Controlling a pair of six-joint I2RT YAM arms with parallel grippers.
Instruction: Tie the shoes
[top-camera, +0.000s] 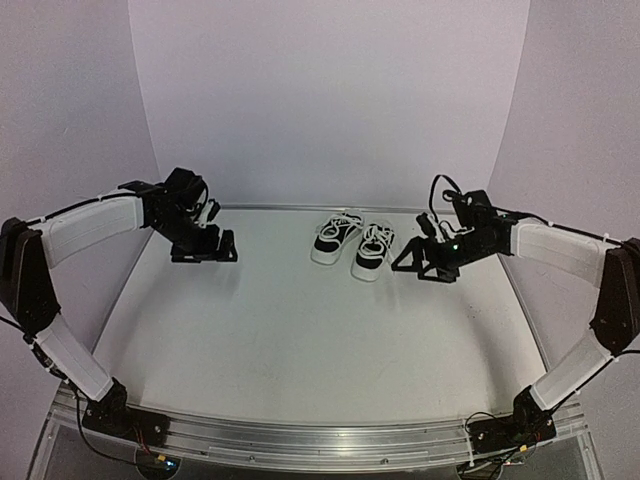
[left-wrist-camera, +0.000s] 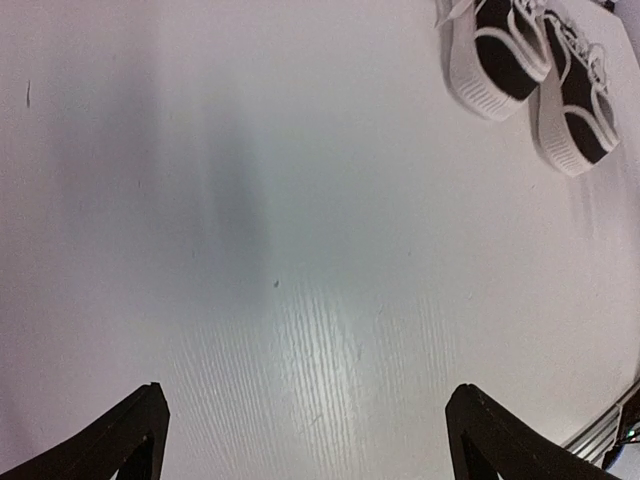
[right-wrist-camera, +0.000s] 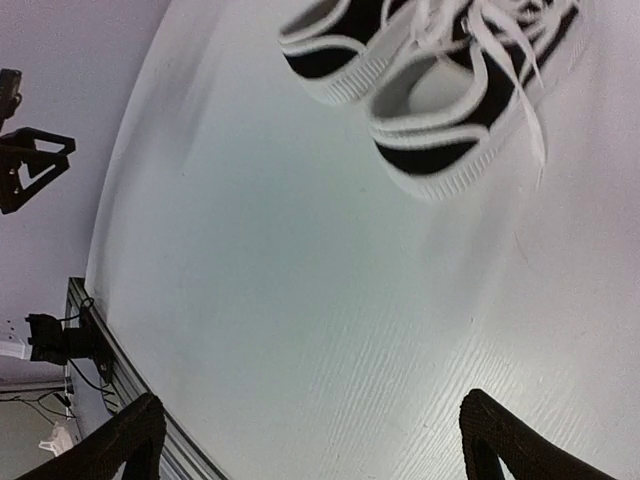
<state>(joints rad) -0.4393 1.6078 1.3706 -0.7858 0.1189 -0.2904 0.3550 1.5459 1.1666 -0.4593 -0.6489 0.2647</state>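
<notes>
Two small black sneakers with white soles and white laces stand side by side at the back middle of the table: the left shoe (top-camera: 334, 240) and the right shoe (top-camera: 372, 250). They also show in the left wrist view (left-wrist-camera: 505, 55) and the right wrist view (right-wrist-camera: 450, 95). My left gripper (top-camera: 205, 247) is open and empty, well left of the shoes. My right gripper (top-camera: 425, 262) is open and empty, just right of the right shoe, not touching it. In both wrist views the fingers (left-wrist-camera: 120, 440) (right-wrist-camera: 520, 445) stand wide apart over bare table.
The white table (top-camera: 300, 330) has a metal rail (top-camera: 320, 440) along its near edge. A curved white backdrop rises behind and at the sides. The left gripper shows at the far left of the right wrist view (right-wrist-camera: 30, 165).
</notes>
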